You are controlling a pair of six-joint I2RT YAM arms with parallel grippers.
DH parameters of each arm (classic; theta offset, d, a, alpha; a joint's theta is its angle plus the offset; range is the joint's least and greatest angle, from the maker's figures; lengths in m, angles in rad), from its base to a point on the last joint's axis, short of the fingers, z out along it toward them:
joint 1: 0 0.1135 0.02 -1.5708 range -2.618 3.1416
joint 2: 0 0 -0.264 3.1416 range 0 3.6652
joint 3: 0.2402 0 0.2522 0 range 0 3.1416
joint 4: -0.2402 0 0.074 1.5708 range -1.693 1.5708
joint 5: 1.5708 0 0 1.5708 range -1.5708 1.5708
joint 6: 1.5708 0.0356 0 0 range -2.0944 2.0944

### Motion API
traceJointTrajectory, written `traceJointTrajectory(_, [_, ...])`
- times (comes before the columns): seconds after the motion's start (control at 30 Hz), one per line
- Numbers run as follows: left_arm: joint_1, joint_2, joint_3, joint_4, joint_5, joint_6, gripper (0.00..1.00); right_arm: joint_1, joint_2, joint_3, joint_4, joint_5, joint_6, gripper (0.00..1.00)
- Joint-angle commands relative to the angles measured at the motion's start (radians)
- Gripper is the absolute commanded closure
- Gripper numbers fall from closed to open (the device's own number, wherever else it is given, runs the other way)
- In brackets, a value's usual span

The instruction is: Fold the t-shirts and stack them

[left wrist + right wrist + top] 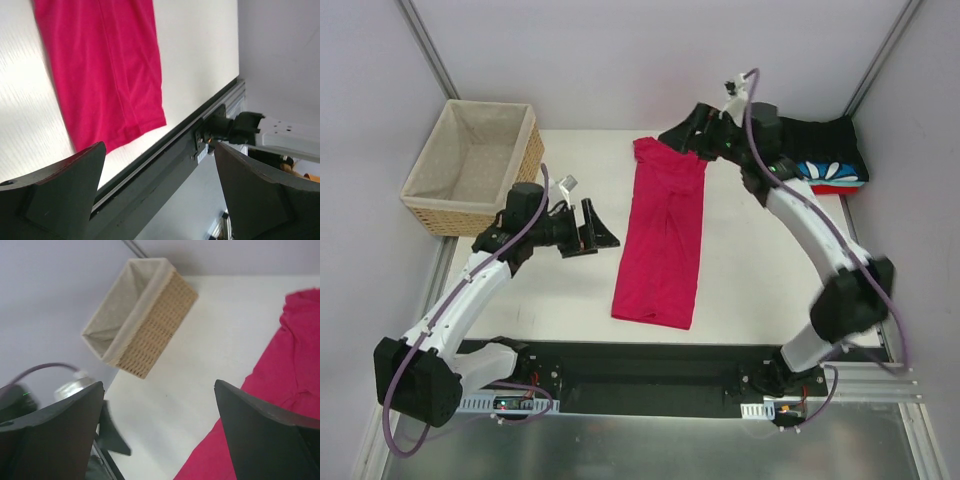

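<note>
The crimson-pink tee [660, 240] lies lengthwise at the tabletop [570, 290] centre; the folded shirts [830, 165] are stacked at 2 o'clock. The left tool [592, 232], at the tee's 9 o'clock, and the right tool [685, 138], at its 12 o'clock end, stand spread, gripping nothing

**A:** What stands behind the table [570, 290]?

**B:** Pale grey walls [620, 60], plain, with metal posts [425, 45] in both far corners.

**A:** And the tabletop?

**B:** White, matt, evenly lit. Between the right fingers [55, 435] it runs to a wicker basket [150, 325] by the wall. Between the left fingers [55, 200] it ends at a black rail [165, 162] along its edge.
</note>
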Motion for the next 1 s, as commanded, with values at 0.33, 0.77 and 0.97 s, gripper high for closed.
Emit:
traceJointTrajectory(0.33, [-0.193,0.081,-0.330,0.374,-0.099,-0.138,0.10,0.224,-0.693,-0.711,-0.277,0.338,-0.162,0.03])
traceJointTrajectory(0.77, [-0.239,0.305,-0.348,0.685,-0.030,-0.214,0.10,0.258,-0.739,-0.853,-0.304,0.333,-0.142,0.04])
traceJointTrajectory(0.97, [-0.286,0.330,-0.370,0.700,-0.043,-0.229,0.10,0.291,-0.724,-0.934,-0.266,0.336,-0.101,0.04])
